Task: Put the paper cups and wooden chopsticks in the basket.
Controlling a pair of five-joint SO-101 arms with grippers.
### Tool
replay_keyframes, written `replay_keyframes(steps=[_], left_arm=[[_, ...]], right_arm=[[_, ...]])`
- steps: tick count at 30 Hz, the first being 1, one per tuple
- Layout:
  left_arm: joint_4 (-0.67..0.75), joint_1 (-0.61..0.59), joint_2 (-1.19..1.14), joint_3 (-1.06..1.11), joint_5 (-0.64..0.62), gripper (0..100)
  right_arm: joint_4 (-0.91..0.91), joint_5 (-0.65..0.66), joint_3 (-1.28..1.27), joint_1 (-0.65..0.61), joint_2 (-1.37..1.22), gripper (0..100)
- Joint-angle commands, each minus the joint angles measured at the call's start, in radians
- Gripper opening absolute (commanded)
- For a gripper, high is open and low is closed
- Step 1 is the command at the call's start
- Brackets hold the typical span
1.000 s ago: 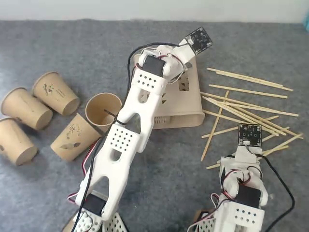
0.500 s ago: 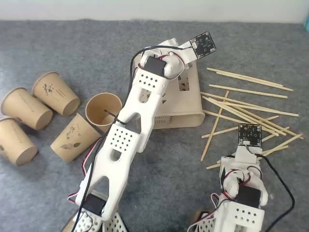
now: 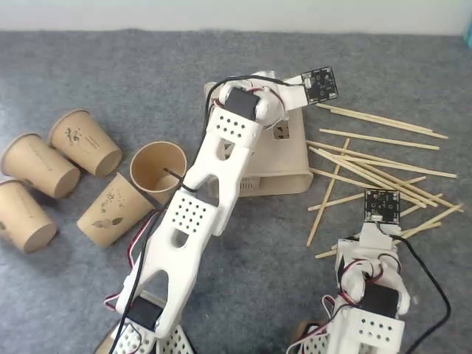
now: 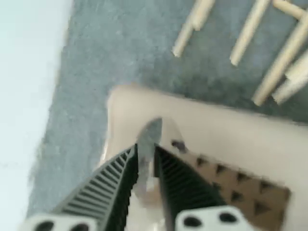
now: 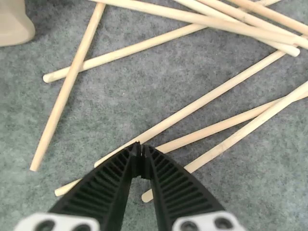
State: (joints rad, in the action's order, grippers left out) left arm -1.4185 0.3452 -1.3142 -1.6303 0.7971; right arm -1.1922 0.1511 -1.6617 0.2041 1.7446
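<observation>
A grey worktop [image 3: 88, 74] is seen from above, with both arms mounted at its near edge. The left arm [image 3: 199, 214] is stretched across to the basket [image 3: 284, 177], which is set near the middle of the worktop. The right arm [image 3: 369, 302] is folded low at the near right, beside the scattered sticks. Five cups [image 3: 85, 140] are grouped left of the basket, the nearest close beside it; four are laid on their sides, and one [image 3: 157, 168] is shown with its mouth open to the camera, just beside the left arm. The chopsticks [image 3: 376, 139] are strewn over the worktop right of the basket, several crossed over one another. The left tool [image 4: 146, 148] is held over a corner of the basket [image 4: 231, 139], its jaws kept a narrow slit apart. The right tool [image 5: 140, 147] is pressed together, its tips poised just over a slanting chopstick [image 5: 211, 96]; contact cannot be told.
</observation>
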Motion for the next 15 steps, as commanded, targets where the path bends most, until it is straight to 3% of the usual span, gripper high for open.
replay_keyframes(steps=[1,8,15], left_arm=[[0.150,-0.021,-0.023,-0.041,0.008,2],[0.210,-0.031,-0.035,-0.042,0.006,2],[0.190,-0.041,-0.011,-0.044,-0.035,2]], right_arm=[[0.010,0.015,0.020,0.008,-0.004,0.7],[0.010,0.015,0.020,0.008,-0.004,0.7],[-0.016,0.103,0.025,0.007,-0.004,0.7]])
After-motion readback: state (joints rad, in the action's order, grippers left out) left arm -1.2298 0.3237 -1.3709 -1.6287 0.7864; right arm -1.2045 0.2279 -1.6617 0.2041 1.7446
